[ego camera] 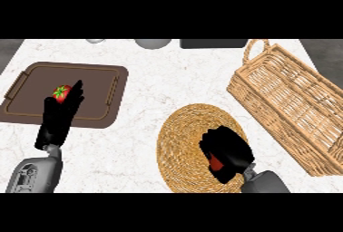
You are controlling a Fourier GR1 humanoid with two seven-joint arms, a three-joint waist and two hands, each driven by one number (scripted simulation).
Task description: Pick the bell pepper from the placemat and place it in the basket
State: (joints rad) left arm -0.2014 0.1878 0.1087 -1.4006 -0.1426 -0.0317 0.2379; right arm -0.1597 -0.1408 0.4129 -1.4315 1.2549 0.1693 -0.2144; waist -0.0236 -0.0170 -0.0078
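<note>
Counter: right hand around bell pepper.

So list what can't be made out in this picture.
- Red thing under the right hand on the round placemat: curled fingers hide all but a sliver; likely the pepper.
- Tomato on the tray: left hand covers part.
- Grey objects at the counter's far edge: cut off.
- Basket: its underside isn't visible.

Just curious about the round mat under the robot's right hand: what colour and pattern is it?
The placemat is golden tan, woven in concentric rings; head view shows it best.
</note>
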